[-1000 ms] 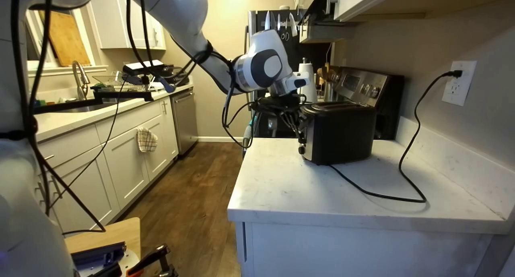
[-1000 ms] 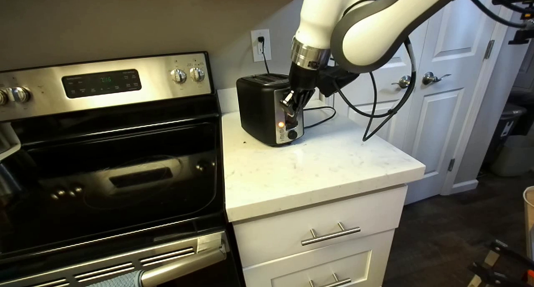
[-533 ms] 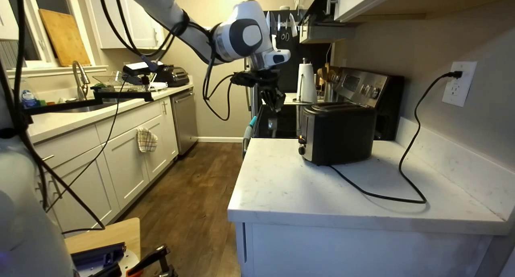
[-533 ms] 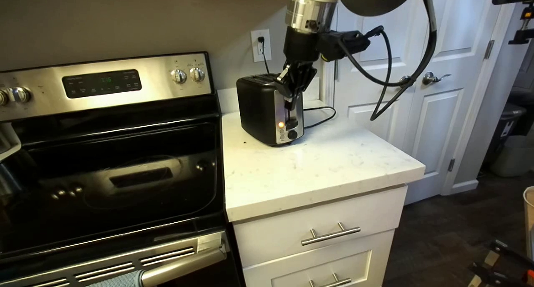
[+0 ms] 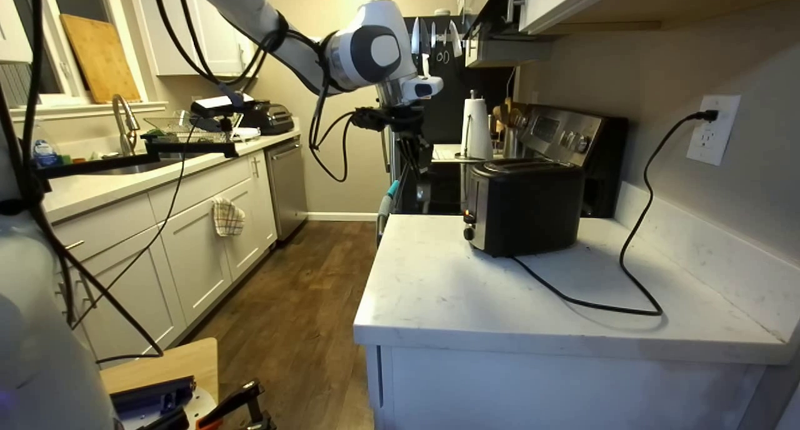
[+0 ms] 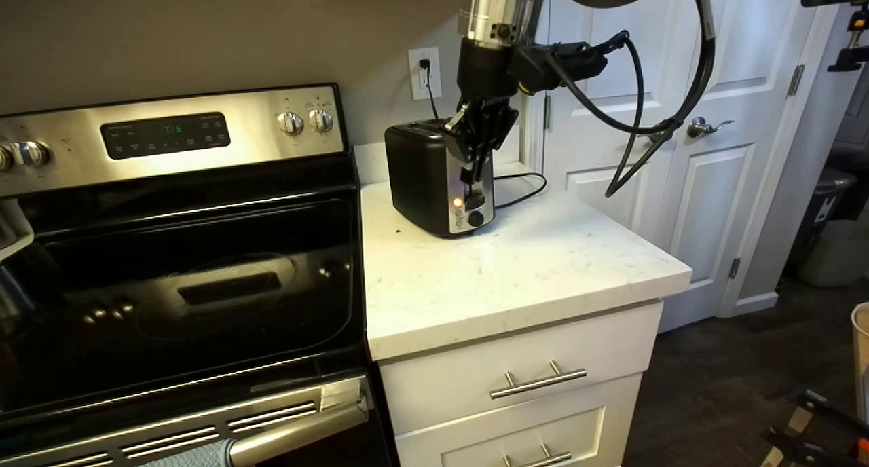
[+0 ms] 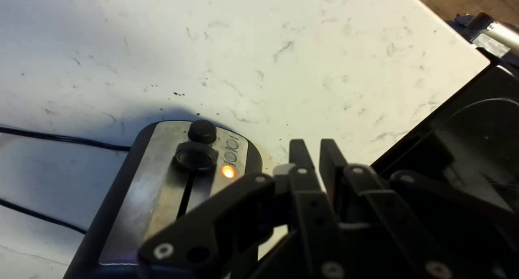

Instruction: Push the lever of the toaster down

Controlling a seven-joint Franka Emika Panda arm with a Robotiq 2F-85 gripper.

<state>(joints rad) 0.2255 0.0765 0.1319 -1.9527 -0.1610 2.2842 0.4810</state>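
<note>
1. At left in the wrist view, the small black plastic lever (image 7: 196,157) is sitting low on the black, boxy, steel-faced toaster (image 7: 156,189).
2. Black two-fingered metal gripper (image 7: 314,144) is hanging right, jaws slightly parted, empty.
3. Swinging back left, it'd risk pressing the round, orange-lit button (image 7: 228,171), releasing the lever.
4. Versus a second ago: hanging higher, off the toaster.

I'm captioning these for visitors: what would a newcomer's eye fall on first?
Probably the orange light glowing on the end of the toaster, beside the lever in the wrist view. Next, the white robot arm in both exterior views, its black gripper hanging clear of the lever. Then the black cord crossing the counter to the wall outlet.
</note>
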